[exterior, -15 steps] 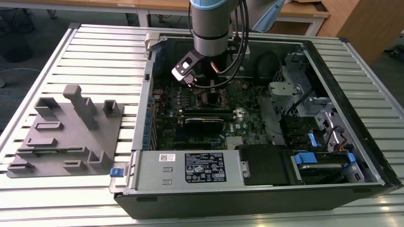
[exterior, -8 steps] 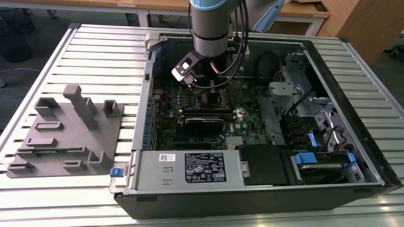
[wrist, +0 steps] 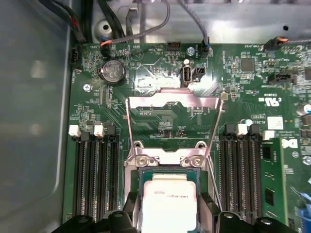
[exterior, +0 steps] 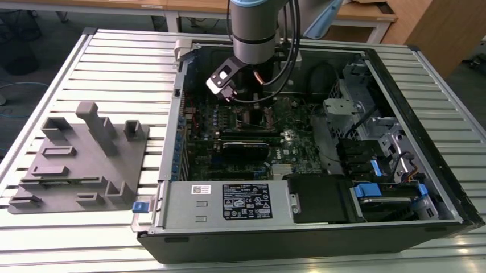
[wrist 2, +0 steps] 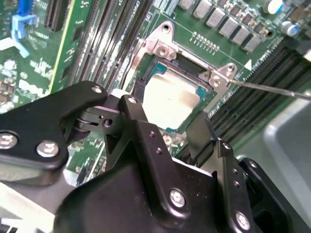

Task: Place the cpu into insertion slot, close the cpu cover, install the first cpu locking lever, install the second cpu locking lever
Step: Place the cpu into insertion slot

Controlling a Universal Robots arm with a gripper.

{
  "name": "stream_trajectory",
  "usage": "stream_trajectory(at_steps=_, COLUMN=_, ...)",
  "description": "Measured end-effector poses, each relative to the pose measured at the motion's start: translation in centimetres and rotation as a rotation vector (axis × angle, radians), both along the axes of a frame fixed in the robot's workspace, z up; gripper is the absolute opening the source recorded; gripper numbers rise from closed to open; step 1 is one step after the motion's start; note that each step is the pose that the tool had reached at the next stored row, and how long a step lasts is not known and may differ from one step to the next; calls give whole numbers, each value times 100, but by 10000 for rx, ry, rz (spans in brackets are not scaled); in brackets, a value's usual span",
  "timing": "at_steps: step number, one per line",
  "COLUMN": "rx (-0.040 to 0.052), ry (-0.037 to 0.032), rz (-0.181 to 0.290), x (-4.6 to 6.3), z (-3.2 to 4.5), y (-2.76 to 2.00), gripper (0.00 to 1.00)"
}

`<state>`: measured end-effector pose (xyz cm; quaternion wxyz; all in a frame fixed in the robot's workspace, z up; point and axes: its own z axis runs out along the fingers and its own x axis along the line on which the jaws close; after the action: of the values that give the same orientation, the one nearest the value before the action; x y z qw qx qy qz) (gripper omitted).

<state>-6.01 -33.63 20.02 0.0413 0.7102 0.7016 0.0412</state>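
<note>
Squarely over the insertion slot (wrist 2: 165,62), the gripper (wrist 2: 167,110) stands part open around the cpu (wrist 2: 171,94) (dull silvery top, green rim).

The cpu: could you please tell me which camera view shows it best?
The first wrist view: the cpu faces the camera squarely in the insertion slot. The second wrist view shows it slanted, partly behind the gripper. In the exterior view it is too small to tell.

The cpu (wrist: 169,206), a flat square with a pale silvery top, lies level inside the metal-rimmed insertion slot (wrist: 167,158). The cpu cover (wrist: 170,102), a thin silvery frame, stands swung open beyond it, and one wire locking lever (wrist 2: 272,90) juts out unlatched
</note>
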Motion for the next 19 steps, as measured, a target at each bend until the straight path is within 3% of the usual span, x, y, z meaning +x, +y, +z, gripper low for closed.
stream_trajectory(at_steps=4, rx=2, ry=-1, rz=0, x=0, z=109, y=0, gripper=61)
stream_trajectory(at_steps=11, rx=2, ry=-1, rz=0, x=0, z=124, y=0, gripper=61)
stream_trajectory(at_steps=16, rx=1, ry=-1, rz=0, x=0, z=129, y=0, gripper=46)
stream_trajectory(at_steps=18, rx=1, ry=-1, rz=0, x=0, z=131, y=0, gripper=35)
stream_trajectory(at_steps=19, rx=1, ry=-1, rz=0, x=0, z=132, y=0, gripper=35)
